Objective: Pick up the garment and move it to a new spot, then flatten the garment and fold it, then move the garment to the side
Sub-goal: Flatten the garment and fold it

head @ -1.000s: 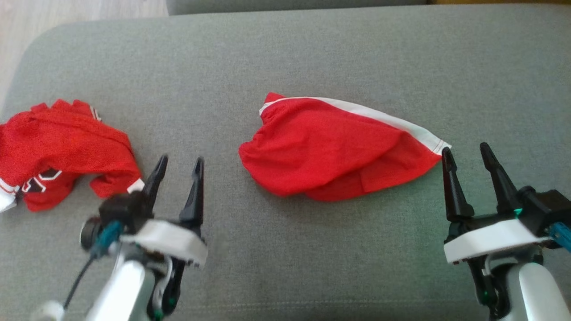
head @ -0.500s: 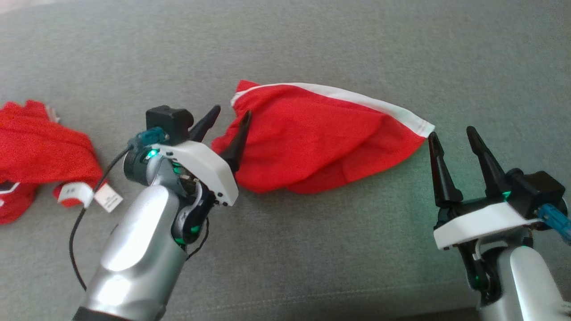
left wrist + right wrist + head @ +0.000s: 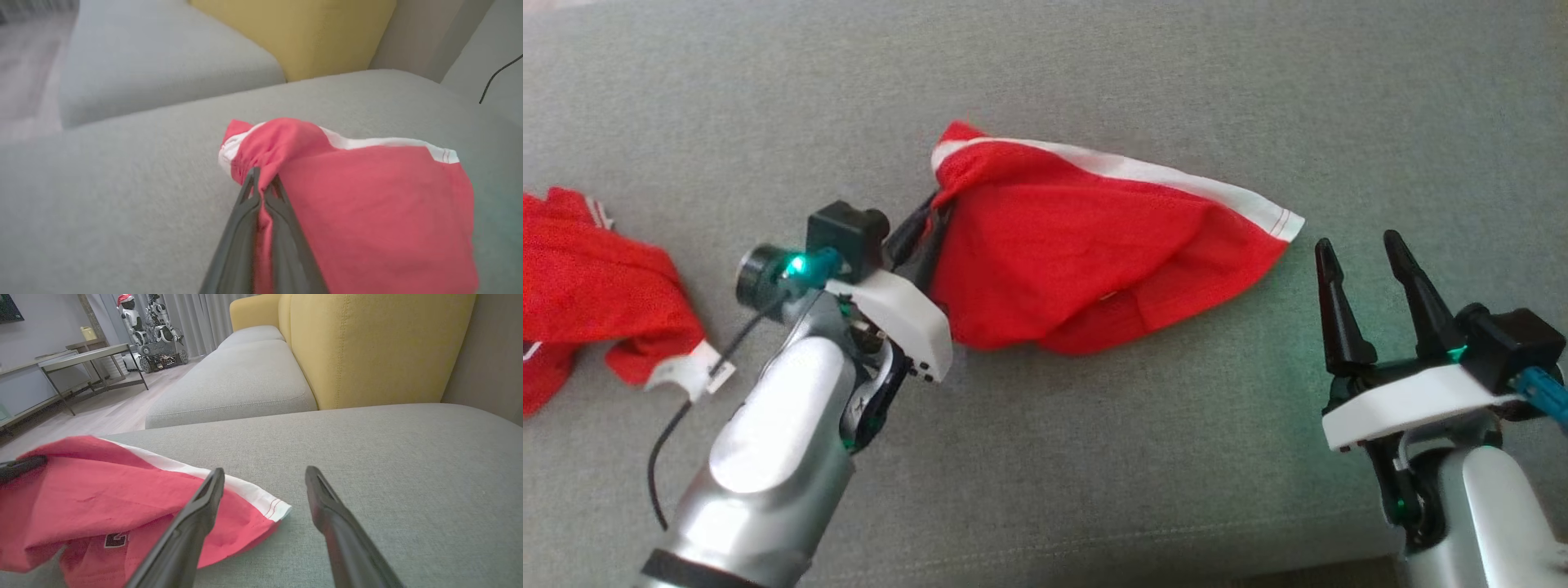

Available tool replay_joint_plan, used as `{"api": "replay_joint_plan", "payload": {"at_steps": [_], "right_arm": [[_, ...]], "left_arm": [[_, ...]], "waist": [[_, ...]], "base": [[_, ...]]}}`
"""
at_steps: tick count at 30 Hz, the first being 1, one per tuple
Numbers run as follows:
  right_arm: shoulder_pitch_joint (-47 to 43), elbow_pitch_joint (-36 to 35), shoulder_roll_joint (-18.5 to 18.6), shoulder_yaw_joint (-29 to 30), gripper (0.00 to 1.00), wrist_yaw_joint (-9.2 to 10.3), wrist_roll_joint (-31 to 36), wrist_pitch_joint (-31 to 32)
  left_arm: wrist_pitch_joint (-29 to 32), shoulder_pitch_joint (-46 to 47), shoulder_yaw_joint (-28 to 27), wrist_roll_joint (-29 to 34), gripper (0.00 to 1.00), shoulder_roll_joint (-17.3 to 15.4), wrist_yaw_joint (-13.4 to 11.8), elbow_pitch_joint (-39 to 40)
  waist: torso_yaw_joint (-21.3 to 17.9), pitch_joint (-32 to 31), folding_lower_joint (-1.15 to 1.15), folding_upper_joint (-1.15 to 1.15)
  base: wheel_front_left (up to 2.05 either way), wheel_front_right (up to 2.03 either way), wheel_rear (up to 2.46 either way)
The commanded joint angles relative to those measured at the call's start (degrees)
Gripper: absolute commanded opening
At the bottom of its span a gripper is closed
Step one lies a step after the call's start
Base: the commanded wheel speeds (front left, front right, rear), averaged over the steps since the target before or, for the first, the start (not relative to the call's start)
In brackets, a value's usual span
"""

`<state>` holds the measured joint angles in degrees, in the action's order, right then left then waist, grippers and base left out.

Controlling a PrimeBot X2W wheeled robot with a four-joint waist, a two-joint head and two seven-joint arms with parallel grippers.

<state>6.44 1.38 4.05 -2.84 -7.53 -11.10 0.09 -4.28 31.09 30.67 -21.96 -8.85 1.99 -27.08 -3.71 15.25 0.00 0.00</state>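
left tool (image 3: 935, 211) clamped on soft, crumpled red cloth (image 3: 1094, 261) with white edging; right tool (image 3: 1358, 241) spread apart.

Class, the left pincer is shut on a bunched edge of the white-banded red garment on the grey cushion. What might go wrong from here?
1. The left pincer grips only a small bunched fold of the white-banded red garment, so the cloth may slip out when lifted.
2. The right pincer stands open near the far corner, holding nothing; a one-sided lift would probably leave the garment hanging crumpled.
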Motion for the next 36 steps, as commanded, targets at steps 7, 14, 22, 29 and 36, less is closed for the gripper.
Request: {"api": "replay_joint_plan", "payload": {"at_steps": [7, 14, 22, 29, 36], "right_arm": [[0.7, -2.2, -0.5, -0.1, 1.00, 0.04, -1.0, 1.2], [0.6, -2.6, -0.6, 0.2, 1.00, 0.04, -1.3, 2.0], [0.6, -2.7, -0.7, 0.2, 1.00, 0.04, -1.7, 2.5], [0.3, -2.6, -0.8, 0.6, 1.00, 0.04, -2.0, 2.6], [-0.7, -2.6, -0.9, 1.1, 1.00, 0.04, -1.8, 2.9]], "left_arm": [[-5.5, -1.8, 4.6, 10.9, 0.00, -5.1, -4.7, 10.9], [-7.3, -9.0, 9.6, 14.6, 0.00, -7.1, -6.1, 14.6], [-7.9, -12.6, 12.3, 15.1, 0.00, -6.6, -6.7, 9.8], [-9.0, -13.0, 11.8, 11.8, 0.45, -4.0, -5.9, 4.6], [-10.4, -14.2, 7.6, 6.7, 1.00, -2.1, -6.3, 7.0]], "waist": [[1.8, -0.3, 0.00, 0.00], [3.0, -0.3, 0.00, 0.00], [3.8, -0.3, 0.00, 0.00], [4.0, -0.6, 0.00, 0.00], [4.4, -2.3, 0.00, 0.00]], "base": [[0.00, 0.00, 0.00], [0.00, 0.00, 0.00], [0.00, 0.00, 0.00], [0.00, 0.00, 0.00], [0.00, 0.00, 0.00]]}}
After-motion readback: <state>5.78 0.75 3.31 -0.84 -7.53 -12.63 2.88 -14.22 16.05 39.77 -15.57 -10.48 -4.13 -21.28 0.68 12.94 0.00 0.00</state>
